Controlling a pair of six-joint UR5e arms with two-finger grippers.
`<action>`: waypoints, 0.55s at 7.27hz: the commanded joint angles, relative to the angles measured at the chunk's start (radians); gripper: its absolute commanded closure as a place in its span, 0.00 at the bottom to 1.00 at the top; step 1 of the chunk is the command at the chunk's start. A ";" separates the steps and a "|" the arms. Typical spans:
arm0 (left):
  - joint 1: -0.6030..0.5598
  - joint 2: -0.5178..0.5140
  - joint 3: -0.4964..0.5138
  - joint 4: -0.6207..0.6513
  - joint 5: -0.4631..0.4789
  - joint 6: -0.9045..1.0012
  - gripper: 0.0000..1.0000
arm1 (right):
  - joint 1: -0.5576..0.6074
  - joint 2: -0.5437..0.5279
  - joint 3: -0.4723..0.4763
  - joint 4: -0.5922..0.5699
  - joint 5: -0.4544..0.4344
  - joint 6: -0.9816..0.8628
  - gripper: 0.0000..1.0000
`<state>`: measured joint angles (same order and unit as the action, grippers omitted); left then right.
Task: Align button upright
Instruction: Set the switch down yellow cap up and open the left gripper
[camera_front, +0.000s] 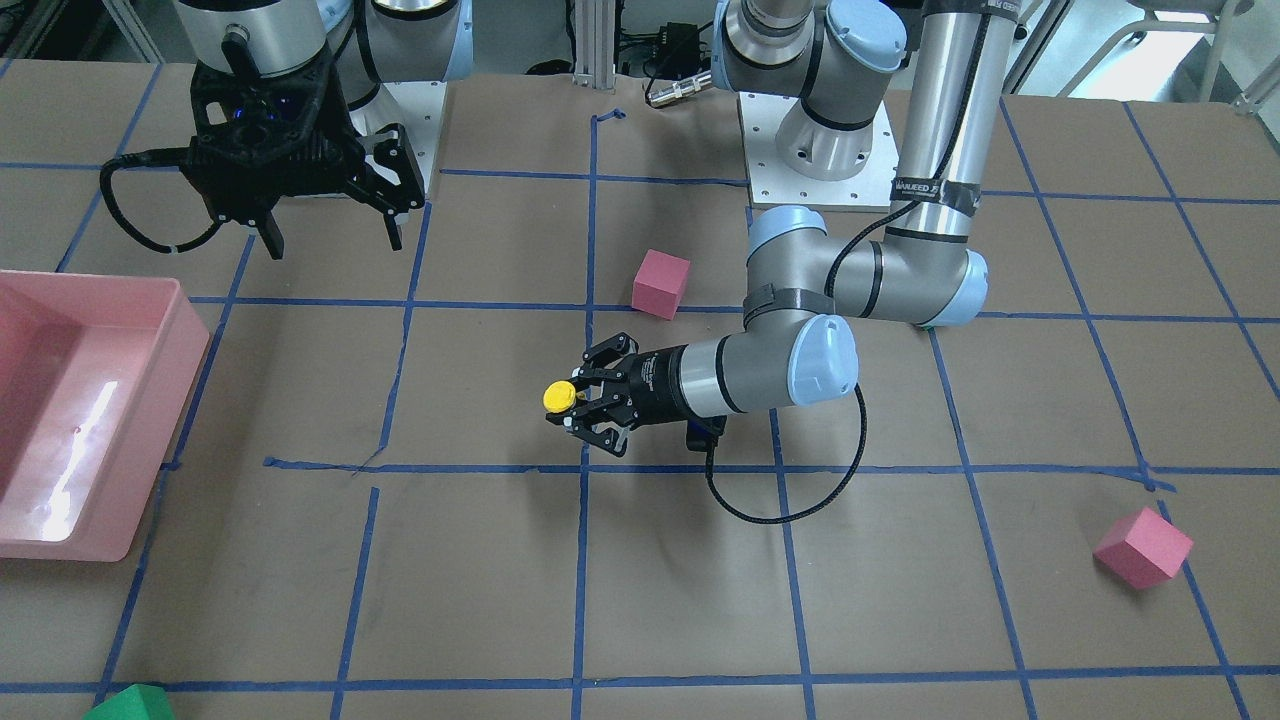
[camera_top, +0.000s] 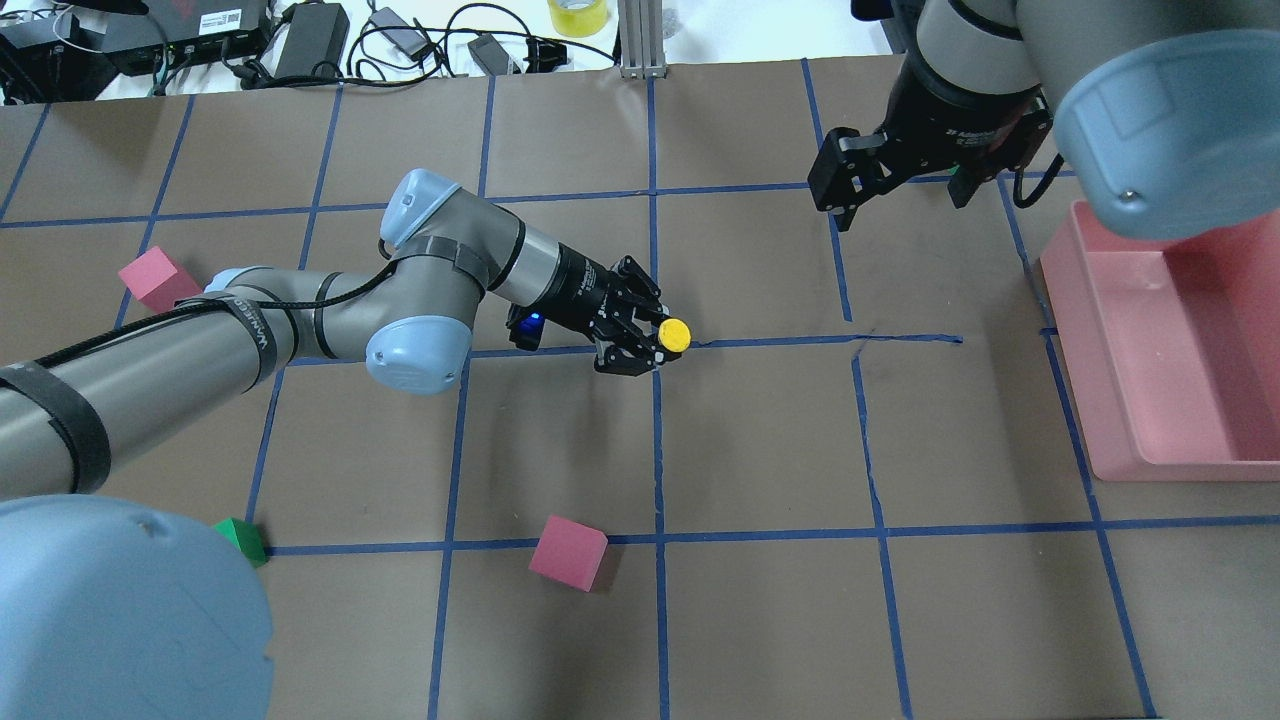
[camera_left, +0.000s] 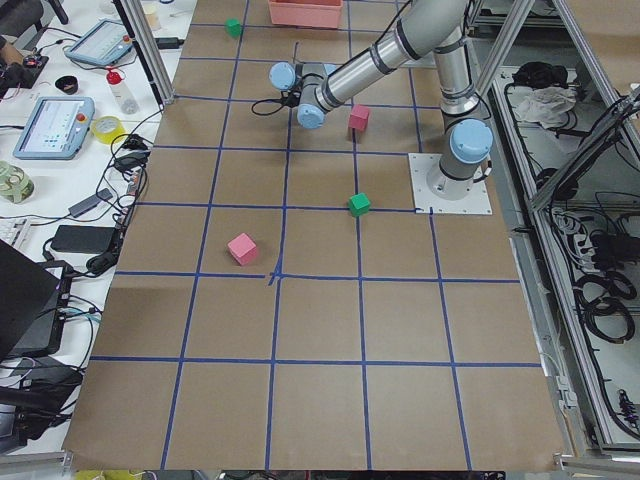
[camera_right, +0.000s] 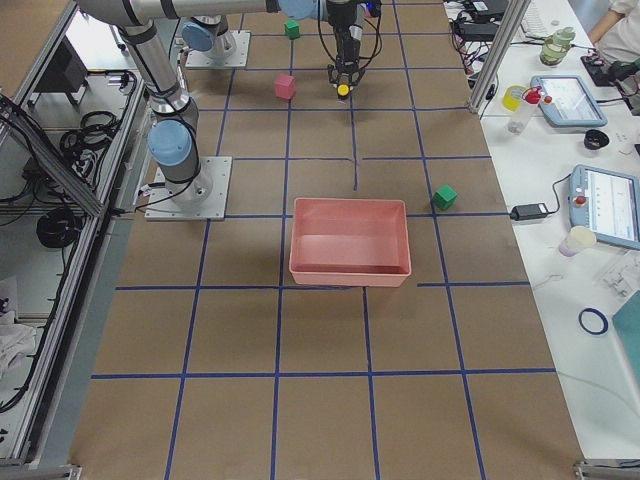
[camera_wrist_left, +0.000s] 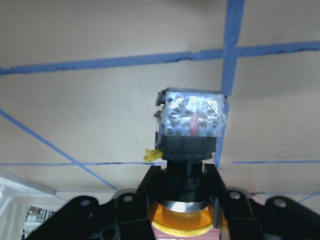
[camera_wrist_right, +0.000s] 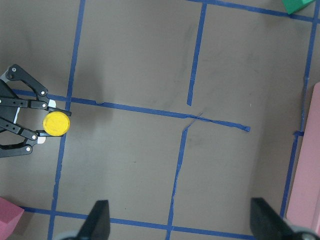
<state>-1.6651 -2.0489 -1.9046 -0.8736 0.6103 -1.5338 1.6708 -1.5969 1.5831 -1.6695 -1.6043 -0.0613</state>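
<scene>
The button (camera_top: 674, 334) shows its round yellow cap facing up near the table's middle, and again in the front view as the button (camera_front: 558, 396). My left gripper (camera_top: 655, 340) comes in low from the side and is shut on its black body. In the left wrist view the fingers (camera_wrist_left: 150, 187) clamp the black body just below the silvery-blue base (camera_wrist_left: 192, 114). Whether the base touches the paper I cannot tell. My right gripper (camera_front: 330, 235) hangs open and empty far off, near the bin; its fingertips (camera_wrist_right: 97, 220) frame the wrist view at the bottom.
A pink bin (camera_top: 1090, 400) stands at the table's right end. Pink cubes (camera_top: 567, 552) (camera_top: 158, 278) and a green cube (camera_top: 240, 540) lie around the left arm. Blue tape lines grid the brown paper.
</scene>
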 joint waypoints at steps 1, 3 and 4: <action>0.034 -0.007 -0.045 -0.001 -0.113 0.074 1.00 | 0.000 0.000 0.000 0.001 -0.002 0.000 0.00; 0.054 -0.034 -0.074 -0.001 -0.147 0.130 1.00 | 0.000 0.000 0.000 0.001 -0.002 0.000 0.00; 0.054 -0.051 -0.074 -0.002 -0.159 0.139 1.00 | 0.000 0.000 0.000 0.001 -0.002 0.000 0.00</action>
<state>-1.6167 -2.0797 -1.9723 -0.8750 0.4713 -1.4128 1.6705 -1.5969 1.5831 -1.6690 -1.6060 -0.0614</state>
